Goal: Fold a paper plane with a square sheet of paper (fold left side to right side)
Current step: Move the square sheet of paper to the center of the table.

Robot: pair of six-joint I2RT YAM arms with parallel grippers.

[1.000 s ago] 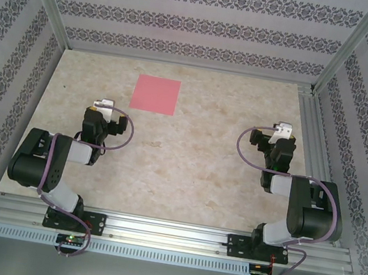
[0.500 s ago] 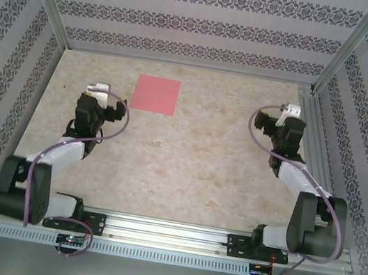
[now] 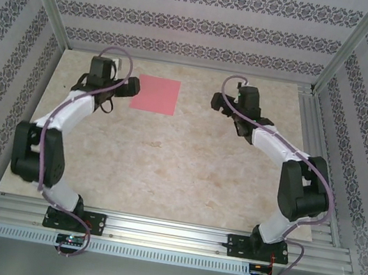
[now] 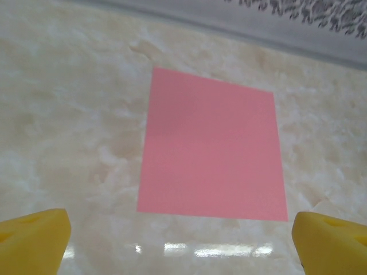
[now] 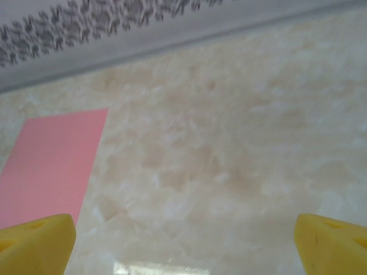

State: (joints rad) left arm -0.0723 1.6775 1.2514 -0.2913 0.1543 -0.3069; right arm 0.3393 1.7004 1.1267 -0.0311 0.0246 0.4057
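While the square sheet of paper [image 3: 155, 94] lies flat between the left gripper [image 3: 130, 87] and the right gripper [image 3: 216, 102] from above, each wrist view shows yellow fingertips [image 4: 34, 235] spread, empty. Nudging the sheet's flush edge could skid it, not lift it.

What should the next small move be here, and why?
Probably lower the left gripper onto the left edge of the paper. The paper lies flat and unfolded on the table, and the left jaws stand open well above it. The right gripper, also open, sits apart from the other side. The fold is to run left to right.
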